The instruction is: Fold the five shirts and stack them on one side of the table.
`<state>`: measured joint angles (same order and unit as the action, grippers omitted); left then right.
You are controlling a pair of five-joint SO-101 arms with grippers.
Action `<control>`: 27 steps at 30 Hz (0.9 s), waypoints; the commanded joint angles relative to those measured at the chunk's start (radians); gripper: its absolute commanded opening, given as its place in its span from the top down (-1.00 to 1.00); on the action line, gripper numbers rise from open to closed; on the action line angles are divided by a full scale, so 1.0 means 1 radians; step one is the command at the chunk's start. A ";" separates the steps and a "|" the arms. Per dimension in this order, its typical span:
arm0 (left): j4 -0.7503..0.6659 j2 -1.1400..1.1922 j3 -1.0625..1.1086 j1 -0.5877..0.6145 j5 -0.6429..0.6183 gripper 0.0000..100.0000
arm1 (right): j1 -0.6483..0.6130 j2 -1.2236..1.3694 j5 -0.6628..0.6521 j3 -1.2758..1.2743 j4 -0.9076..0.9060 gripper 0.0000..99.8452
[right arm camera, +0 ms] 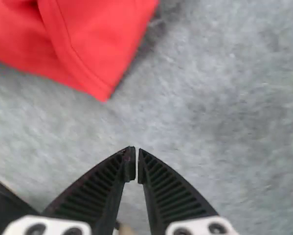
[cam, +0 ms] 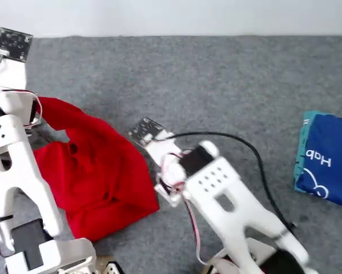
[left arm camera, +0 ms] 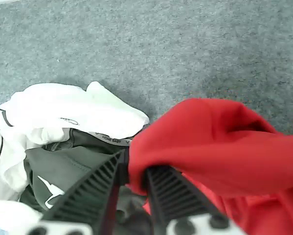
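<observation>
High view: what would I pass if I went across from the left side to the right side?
Left arm → red shirt → right arm → blue shirt at the right edge.

Plain red shirt point(cam: 96, 177); blue shirt point(cam: 328, 162), white print; white shirt point(left arm camera: 73, 110); dark grey shirt point(left arm camera: 60, 164), white mark; tabletop point(cam: 216, 80) mottled grey.

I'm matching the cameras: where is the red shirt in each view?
High view: red shirt lower left, by the left arm.
Left wrist view: a fold pinched in the left tool.
Right wrist view: hem corner beyond the shut right tool.
Shared landmark: grey carpet.
</observation>
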<state>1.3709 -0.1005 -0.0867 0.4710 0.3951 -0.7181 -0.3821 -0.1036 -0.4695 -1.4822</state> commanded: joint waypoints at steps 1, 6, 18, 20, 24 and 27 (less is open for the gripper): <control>-0.020 -0.006 -0.008 0.021 0.009 0.97 | -0.070 0.099 0.212 0.144 -0.022 0.97; -0.029 0.003 -0.008 0.041 0.009 0.97 | -0.179 0.157 0.416 0.212 -0.012 0.79; -0.137 -0.006 0.134 0.043 0.008 0.97 | -0.300 0.343 0.672 0.245 0.160 0.53; -0.137 -0.006 0.134 0.043 0.006 0.97 | -0.309 0.377 0.672 0.245 0.191 0.53; -0.137 -0.006 0.134 0.043 0.008 0.97 | -0.315 0.464 0.669 0.245 0.255 0.53; -0.137 -0.006 0.134 0.043 0.008 0.97 | -0.305 0.550 0.669 0.245 0.292 0.53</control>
<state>1.2559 -0.0898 0.0545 0.5079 0.3951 -1.0188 0.1243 0.5577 -0.2731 -1.2244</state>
